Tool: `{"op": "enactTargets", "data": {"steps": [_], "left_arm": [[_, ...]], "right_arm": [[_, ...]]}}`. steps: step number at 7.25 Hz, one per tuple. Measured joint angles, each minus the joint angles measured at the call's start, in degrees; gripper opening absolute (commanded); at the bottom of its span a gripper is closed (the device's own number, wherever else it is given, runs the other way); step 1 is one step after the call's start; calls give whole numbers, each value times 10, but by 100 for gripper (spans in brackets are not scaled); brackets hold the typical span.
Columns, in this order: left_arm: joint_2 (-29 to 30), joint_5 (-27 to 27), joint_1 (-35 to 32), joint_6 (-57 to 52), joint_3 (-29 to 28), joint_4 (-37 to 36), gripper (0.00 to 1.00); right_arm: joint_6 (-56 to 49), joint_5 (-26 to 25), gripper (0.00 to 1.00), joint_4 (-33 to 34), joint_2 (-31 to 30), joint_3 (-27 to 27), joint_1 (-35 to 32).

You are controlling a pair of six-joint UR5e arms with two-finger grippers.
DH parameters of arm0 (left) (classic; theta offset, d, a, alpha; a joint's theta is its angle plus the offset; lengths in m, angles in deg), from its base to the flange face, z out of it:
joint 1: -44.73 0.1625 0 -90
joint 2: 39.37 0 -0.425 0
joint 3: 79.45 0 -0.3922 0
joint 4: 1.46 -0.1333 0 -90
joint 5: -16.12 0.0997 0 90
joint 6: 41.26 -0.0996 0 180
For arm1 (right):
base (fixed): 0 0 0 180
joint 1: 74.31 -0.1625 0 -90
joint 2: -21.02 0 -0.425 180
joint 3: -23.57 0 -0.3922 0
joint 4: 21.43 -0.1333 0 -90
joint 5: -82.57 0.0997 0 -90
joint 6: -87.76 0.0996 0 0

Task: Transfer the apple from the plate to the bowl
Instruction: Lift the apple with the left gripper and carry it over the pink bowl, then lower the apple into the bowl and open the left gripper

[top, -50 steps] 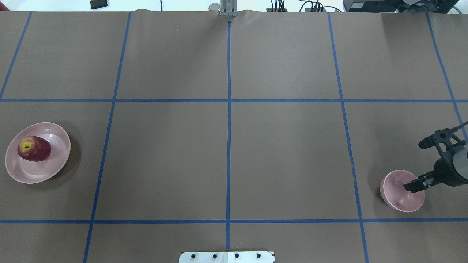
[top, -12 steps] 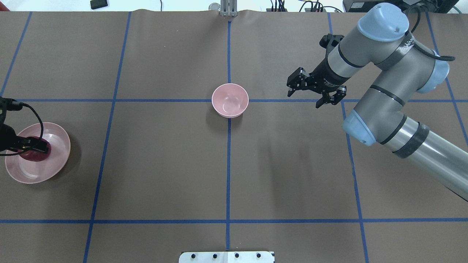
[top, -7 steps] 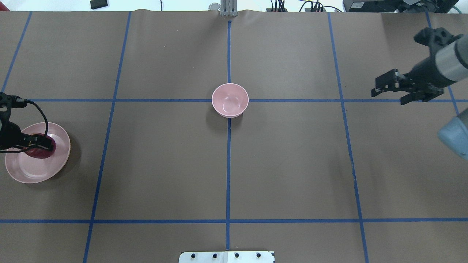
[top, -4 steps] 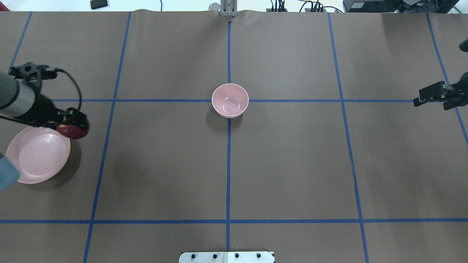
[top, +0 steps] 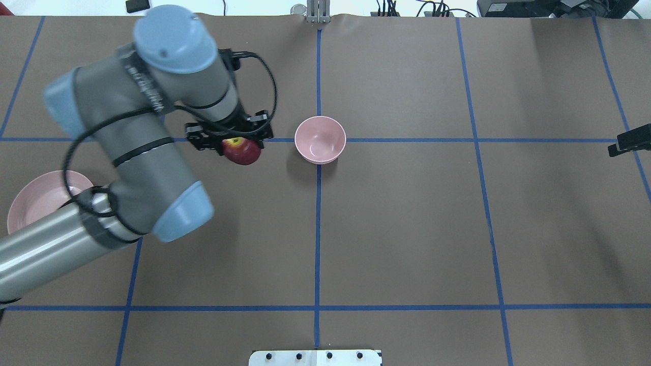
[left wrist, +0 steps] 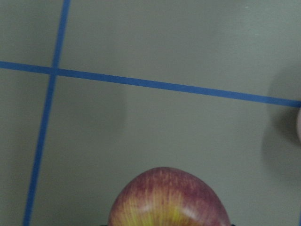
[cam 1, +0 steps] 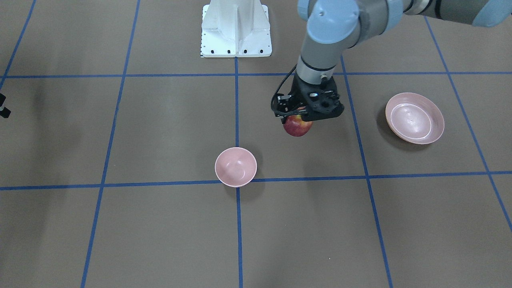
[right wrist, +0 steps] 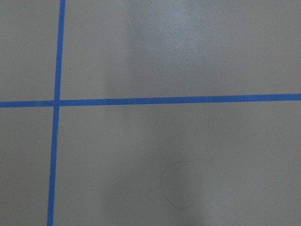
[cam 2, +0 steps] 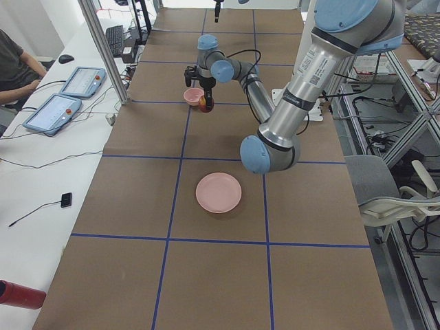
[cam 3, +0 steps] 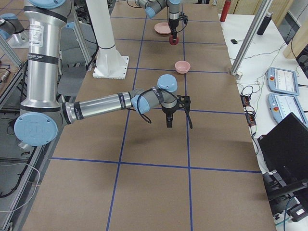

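My left gripper (top: 238, 144) is shut on the dark red apple (top: 242, 151) and holds it above the table, just left of the small pink bowl (top: 320, 140). In the front view the apple (cam 1: 297, 126) hangs under the gripper (cam 1: 306, 114), up and to the right of the empty bowl (cam 1: 235, 167). The left wrist view shows the apple's top (left wrist: 169, 200). The wide pink plate (top: 35, 203) is empty and partly hidden by my left arm; it shows whole in the front view (cam 1: 415, 118). Only one finger of my right gripper (top: 630, 142) shows at the right edge.
The brown table cover carries a grid of blue tape lines (top: 318, 229). The white robot base (cam 1: 236, 28) stands at the near edge. My left arm's elbow (top: 173, 213) hangs over the table's left half. The right wrist view shows only bare table (right wrist: 188, 155).
My left gripper has carried the apple from the plate rightward to just left of the bowl. My right gripper has drawn back further to the right edge.
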Motion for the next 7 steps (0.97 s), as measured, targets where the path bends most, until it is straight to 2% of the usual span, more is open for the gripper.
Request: {"op": "enactTargets", "data": {"steps": [2,3,5,7], "left_arm": [[138,25,19,24,-185,31,0],[169,34,27,34,-246,64,0],[187,45,33,39,-294,95,0],[191,47,35,38,-314,102,0]], "right_arm": [[-2,1,100,-2,-4,-2,-1],[-3,3,100,-3,-6,-4,-3],[-3,18,100,-3,-9,-6,-4],[0,27,100,0,-10,-2,-4]]}}
